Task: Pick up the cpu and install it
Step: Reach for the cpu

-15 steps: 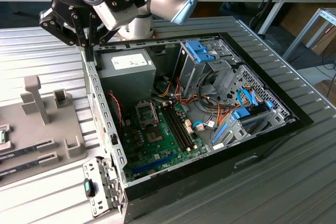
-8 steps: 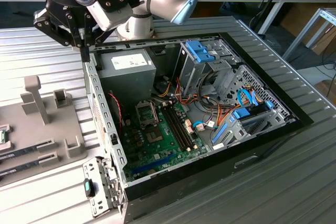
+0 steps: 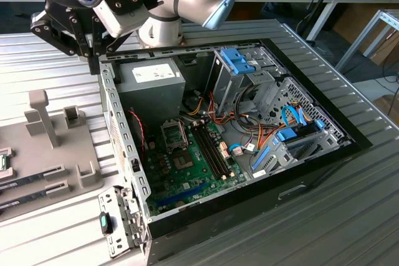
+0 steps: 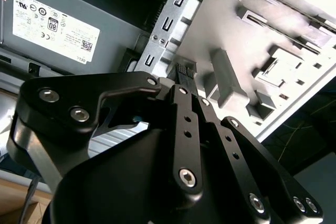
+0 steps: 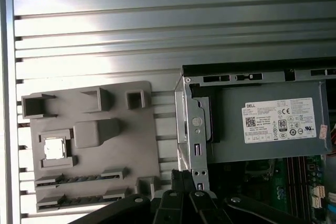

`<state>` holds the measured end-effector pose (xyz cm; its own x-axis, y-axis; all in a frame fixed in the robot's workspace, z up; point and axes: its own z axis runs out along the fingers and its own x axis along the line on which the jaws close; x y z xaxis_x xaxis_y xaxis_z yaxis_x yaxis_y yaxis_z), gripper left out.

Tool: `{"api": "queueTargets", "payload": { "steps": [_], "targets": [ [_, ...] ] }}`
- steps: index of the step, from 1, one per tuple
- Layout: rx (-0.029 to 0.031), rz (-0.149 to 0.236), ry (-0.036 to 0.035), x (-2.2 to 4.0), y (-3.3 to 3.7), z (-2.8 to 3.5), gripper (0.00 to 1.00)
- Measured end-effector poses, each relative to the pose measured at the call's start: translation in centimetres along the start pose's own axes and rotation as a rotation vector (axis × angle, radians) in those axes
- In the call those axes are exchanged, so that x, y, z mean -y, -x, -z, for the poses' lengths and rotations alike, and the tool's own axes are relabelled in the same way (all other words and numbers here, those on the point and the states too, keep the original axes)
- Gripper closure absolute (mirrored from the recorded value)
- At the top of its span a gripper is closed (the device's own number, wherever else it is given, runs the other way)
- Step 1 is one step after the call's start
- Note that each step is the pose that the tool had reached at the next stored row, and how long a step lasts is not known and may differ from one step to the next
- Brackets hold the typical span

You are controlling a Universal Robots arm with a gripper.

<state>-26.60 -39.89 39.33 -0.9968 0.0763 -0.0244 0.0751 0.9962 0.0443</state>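
The cpu (image 5: 55,149), a small silver-grey square, lies in a square pocket of the grey holder tray (image 5: 131,129) in the first wrist view. My gripper (image 5: 184,176) hangs over the back corner of the open computer case, beside the tray and well away from the cpu. Its black fingers (image 4: 184,72) meet at the tip with nothing between them. In the exterior view the gripper (image 3: 93,53) is at the case's wall on the exterior view's left. The silver socket frame (image 3: 174,134) sits on the green motherboard (image 3: 199,166) inside the case.
A grey power supply (image 3: 153,82) fills the case corner below the gripper. Drive cages with blue clips (image 3: 240,63) and bundled cables (image 3: 249,138) crowd the case's other side. Memory sticks (image 3: 28,182) lie in the tray's slots. Ribbed metal table (image 3: 349,216) surrounds the case.
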Motion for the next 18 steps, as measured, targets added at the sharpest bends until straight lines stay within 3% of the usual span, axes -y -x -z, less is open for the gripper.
{"api": "queueTargets", "payload": {
  "steps": [12,18],
  "targets": [
    [0.0001,0.000,0.0001,0.08,-1.01,0.02,0.89],
    [0.0001,0.000,0.0000,0.14,-1.85,0.05,0.89]
  ]
}}
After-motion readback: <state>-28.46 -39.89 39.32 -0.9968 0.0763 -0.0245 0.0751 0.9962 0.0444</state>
